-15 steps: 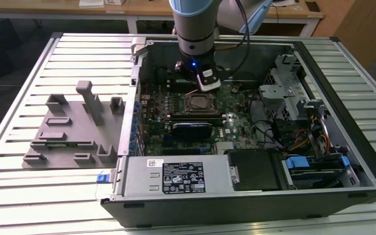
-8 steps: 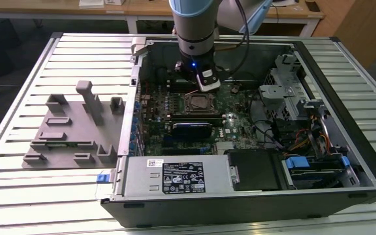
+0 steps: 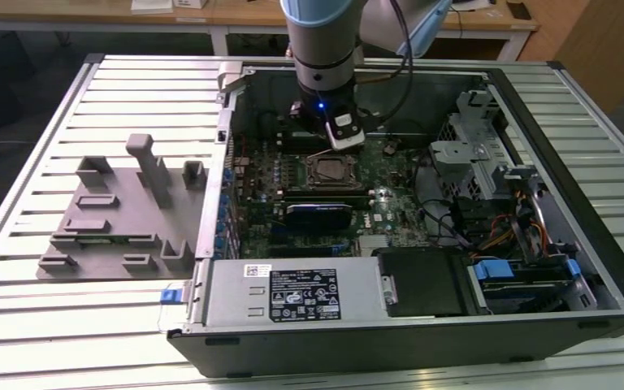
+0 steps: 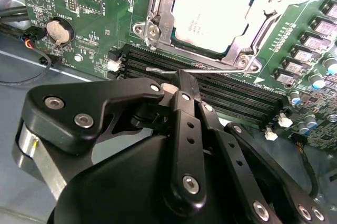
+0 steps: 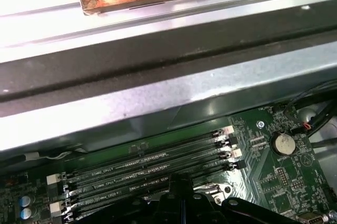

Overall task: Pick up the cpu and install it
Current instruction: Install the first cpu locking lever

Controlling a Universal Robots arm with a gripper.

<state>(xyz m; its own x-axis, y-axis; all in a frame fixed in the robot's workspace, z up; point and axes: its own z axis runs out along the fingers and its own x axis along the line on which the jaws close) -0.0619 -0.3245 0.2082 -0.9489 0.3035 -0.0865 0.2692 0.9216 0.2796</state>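
One cpu [image 4: 210, 11]: a small flat square chip with a silver-grey metal lid and a dark blue-green rim, lying level inside the metal socket frame [image 4: 158, 19] on the green motherboard [image 4: 79, 3]. In the exterior view the socket [image 3: 328, 169] sits mid-board inside the open computer case [image 3: 572, 268], well to the exterior view's right of the grey fixture block [image 3: 117, 219]. One gripper [image 4: 180, 79], black, fingers [image 4: 184, 124] drawn together with nothing between them, hangs just above the memory slots [image 4: 231, 90], beside the socket and clear of the chip. One thin wire lever [image 4: 163, 70] lies along the socket edge nearest the fingertips. Handling, as judged: light, stiff and thin. The lid is smooth and likely slippery, and the underside contacts and socket pins are easily damaged. Best held by two opposite edges at the rim and kept level, with light pressure and no sliding across the socket
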